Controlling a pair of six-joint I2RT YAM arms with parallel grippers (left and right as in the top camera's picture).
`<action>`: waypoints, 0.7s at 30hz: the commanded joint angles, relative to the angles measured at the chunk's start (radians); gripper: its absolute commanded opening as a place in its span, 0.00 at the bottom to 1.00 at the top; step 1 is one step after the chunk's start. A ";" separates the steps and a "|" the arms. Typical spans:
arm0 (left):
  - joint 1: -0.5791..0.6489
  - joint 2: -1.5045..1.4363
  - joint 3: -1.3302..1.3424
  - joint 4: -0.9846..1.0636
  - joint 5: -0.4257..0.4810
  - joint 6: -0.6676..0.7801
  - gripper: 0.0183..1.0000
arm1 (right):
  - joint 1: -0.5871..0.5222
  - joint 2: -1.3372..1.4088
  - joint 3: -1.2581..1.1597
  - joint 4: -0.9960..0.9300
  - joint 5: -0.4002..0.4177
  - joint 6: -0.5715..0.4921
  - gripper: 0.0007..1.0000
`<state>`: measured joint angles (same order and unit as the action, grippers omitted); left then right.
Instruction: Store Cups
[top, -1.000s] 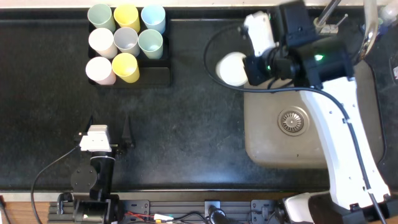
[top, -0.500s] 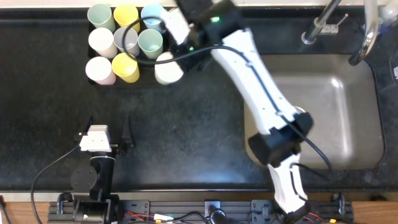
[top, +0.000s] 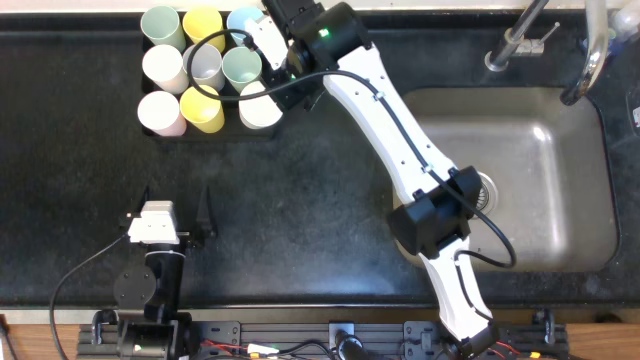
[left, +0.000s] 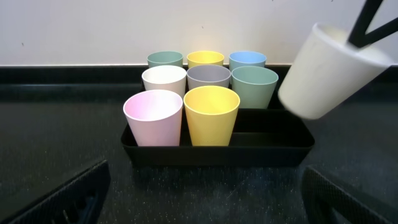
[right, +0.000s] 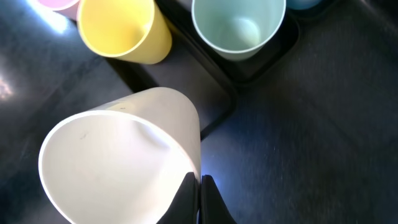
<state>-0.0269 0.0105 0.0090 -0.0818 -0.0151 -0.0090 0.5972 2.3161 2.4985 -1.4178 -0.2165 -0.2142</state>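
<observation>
Our right end effector (right: 199, 190) pinches the white cup (left: 329, 71) by its rim. Mouth up, its long axis tilts, base toward the tray (left: 217, 154). Our left end effector (top: 177, 198) gapes empty.

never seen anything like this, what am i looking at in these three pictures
These are two robot arms at a kitchen counter. One picture looks down from overhead. The other two come from small cameras on each arm's wrist. A black tray holds eight coloured cups, with one corner slot free. The right gripper pinches the rim of a white cup, tilted in the air near that free corner. The left gripper sits open, away from the tray. A sink is at the right.
</observation>
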 joint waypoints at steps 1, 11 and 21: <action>-0.008 -0.008 -0.001 -0.003 0.003 -0.015 1.00 | 0.011 0.028 0.030 0.036 0.005 -0.006 0.04; -0.008 -0.008 -0.001 -0.003 0.003 -0.015 1.00 | 0.016 0.101 0.030 0.055 0.035 -0.011 0.04; -0.008 -0.008 -0.001 -0.003 0.003 -0.015 1.00 | 0.025 0.131 0.030 0.061 0.035 -0.036 0.04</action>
<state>-0.0269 0.0105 0.0090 -0.0818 -0.0151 -0.0090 0.6117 2.4310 2.4989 -1.3613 -0.1818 -0.2337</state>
